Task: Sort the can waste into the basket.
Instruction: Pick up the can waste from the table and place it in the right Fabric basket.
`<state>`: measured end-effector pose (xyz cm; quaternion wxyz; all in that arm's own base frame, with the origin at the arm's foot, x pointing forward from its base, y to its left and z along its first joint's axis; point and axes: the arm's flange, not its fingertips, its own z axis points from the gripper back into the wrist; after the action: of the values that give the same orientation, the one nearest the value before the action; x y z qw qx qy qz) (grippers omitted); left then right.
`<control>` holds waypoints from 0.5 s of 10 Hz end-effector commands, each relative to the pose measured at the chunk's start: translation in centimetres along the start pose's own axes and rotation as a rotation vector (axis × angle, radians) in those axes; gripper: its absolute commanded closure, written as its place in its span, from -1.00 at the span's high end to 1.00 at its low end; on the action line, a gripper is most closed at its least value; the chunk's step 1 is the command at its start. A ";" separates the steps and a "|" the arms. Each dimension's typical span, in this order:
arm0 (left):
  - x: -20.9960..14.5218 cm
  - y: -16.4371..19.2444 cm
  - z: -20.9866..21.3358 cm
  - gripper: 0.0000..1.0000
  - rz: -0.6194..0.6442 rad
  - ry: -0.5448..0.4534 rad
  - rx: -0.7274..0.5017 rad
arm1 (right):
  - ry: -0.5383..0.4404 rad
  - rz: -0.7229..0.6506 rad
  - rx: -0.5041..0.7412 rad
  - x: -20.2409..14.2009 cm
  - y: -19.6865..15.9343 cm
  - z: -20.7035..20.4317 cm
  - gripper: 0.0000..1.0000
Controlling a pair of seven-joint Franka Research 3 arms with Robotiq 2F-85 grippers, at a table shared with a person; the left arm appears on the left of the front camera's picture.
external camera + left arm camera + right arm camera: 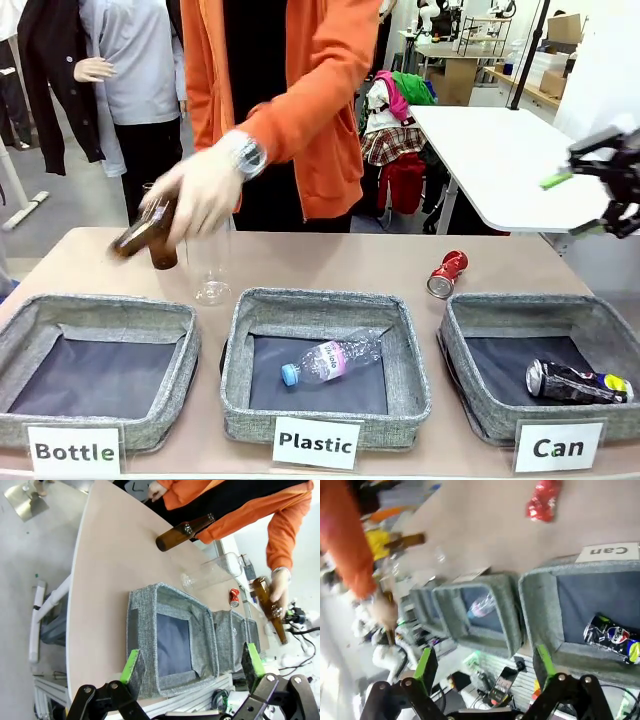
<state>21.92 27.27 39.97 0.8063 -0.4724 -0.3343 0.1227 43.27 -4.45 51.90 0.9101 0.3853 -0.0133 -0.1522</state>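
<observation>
Cans are lying apart: the red can (pixel 447 273) is resting on the table (pixel 330 260) just behind the Can basket (pixel 462 335), while the silver-black can (pixel 578 382) is sitting inside it. The right gripper (pixel 572 205) is hanging in the air at the right side, jaws spread wide and holding nothing. The left gripper (pixel 192 660) is gaping wide too, empty. Across the table, a person's hand (pixel 200 190) is gripping a brown bottle (pixel 150 235).
</observation>
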 end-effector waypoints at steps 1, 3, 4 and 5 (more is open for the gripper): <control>0.1 0.0 0.0 1.00 -0.021 -0.014 -0.015 | 0.005 -0.170 -0.236 3.1 3.2 -3.3 1.00; 1.3 -2.5 5.6 1.00 0.001 -0.088 -0.103 | -0.033 -0.289 -0.375 6.2 5.9 -8.0 1.00; 1.9 -3.3 10.2 1.00 0.002 -0.154 -0.164 | -0.034 -0.357 -0.439 7.5 6.3 -10.1 1.00; 2.3 -3.2 13.6 1.00 0.019 -0.196 -0.196 | -0.051 -0.430 -0.491 8.9 6.3 -11.8 1.00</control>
<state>15.46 32.68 46.75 0.7507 -0.5092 -0.3989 0.1345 52.95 5.07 46.51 0.9307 0.1722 0.0543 -0.3180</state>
